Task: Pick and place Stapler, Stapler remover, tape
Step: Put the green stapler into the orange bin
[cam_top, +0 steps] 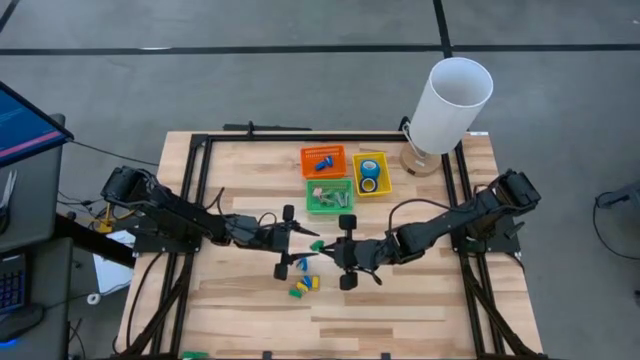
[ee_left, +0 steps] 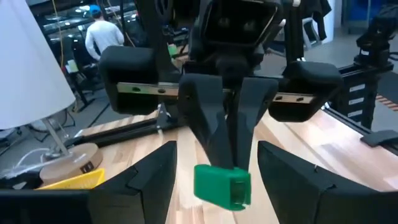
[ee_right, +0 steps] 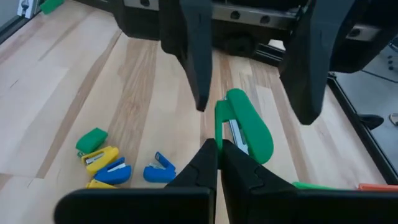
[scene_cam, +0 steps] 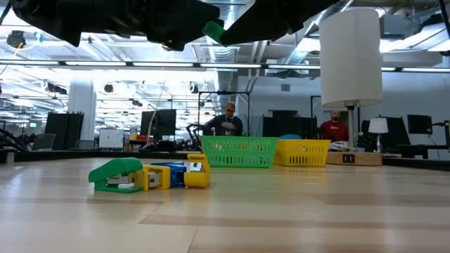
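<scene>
A small green stapler (ee_right: 249,127) hangs above the table's middle, with my right gripper (ee_right: 217,155) shut on it. My left gripper (cam_top: 296,240) faces it from the table's left, open. Its two fingers (ee_right: 194,62) stand on either side of the stapler without touching it. Several loose green, yellow and blue staplers (cam_top: 305,285) lie on the wood below, toward the near edge. Two blue tape rolls (cam_top: 369,177) lie in the yellow basket (cam_top: 384,188). A small blue thing (cam_top: 322,160) lies in the orange tray (cam_top: 308,152). Which thing is the stapler remover I cannot tell. My right gripper pinches the green stapler by one end (ee_right: 225,138) between its two shut fingertips. The fingers come from the table's right, slanting a little downward, and lie along the stapler. The rest of it sticks out past them toward my left gripper. It is lifted clear of the table.
A green basket (cam_top: 330,196) stands just beyond the grippers, with the yellow basket and orange tray behind it. A white-shaded lamp (cam_top: 450,105) stands at the far right corner. Black frame rails (cam_top: 190,190) run along the table's edges. People show in the room behind.
</scene>
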You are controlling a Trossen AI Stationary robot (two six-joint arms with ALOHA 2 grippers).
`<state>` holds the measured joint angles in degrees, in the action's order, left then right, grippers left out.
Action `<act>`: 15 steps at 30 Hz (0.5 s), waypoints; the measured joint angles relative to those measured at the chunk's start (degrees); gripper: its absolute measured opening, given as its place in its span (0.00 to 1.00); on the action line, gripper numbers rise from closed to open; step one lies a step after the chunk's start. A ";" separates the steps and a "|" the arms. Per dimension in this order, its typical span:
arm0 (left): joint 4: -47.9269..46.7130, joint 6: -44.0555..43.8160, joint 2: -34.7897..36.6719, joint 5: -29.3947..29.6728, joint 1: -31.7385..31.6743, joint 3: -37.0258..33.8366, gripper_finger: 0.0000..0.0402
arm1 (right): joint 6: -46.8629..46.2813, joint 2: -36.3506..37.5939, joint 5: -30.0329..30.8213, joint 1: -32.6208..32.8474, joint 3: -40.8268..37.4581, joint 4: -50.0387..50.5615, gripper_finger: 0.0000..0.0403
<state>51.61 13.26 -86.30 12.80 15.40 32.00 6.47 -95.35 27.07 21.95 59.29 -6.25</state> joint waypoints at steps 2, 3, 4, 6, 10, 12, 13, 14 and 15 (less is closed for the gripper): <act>-0.29 -0.02 0.00 0.00 0.00 0.01 0.53 | 0.14 0.00 0.02 0.00 0.00 -0.27 0.00; -0.54 -0.06 0.00 0.02 0.02 0.01 0.53 | 0.14 0.00 0.04 0.00 0.00 -0.27 0.00; -0.71 -0.20 0.00 0.02 0.07 0.01 0.53 | 0.14 0.00 0.21 0.00 0.00 -0.25 0.00; -1.25 -0.51 0.00 0.04 0.25 0.01 0.53 | 0.18 0.00 1.05 0.02 0.00 -0.28 0.00; -2.31 -0.93 0.00 0.14 0.33 0.01 0.53 | 1.44 0.00 1.33 0.03 0.00 -1.96 0.00; -2.71 -1.57 0.00 0.91 0.31 0.01 0.53 | 1.69 0.00 1.33 0.11 0.00 -3.29 0.00; -2.77 -1.60 0.00 0.96 0.31 -0.01 0.53 | 1.91 0.00 1.33 0.15 0.00 -3.42 0.00; -2.74 -1.61 0.00 1.07 0.29 -0.02 0.53 | 2.07 0.00 1.32 0.16 0.00 -3.29 0.00; -2.69 -1.62 0.00 1.12 0.28 -0.02 0.53 | 2.08 0.00 1.31 0.16 0.00 -3.16 0.00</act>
<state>48.92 11.64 -86.30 13.92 15.68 31.99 8.55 -95.35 28.38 22.11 59.29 -9.41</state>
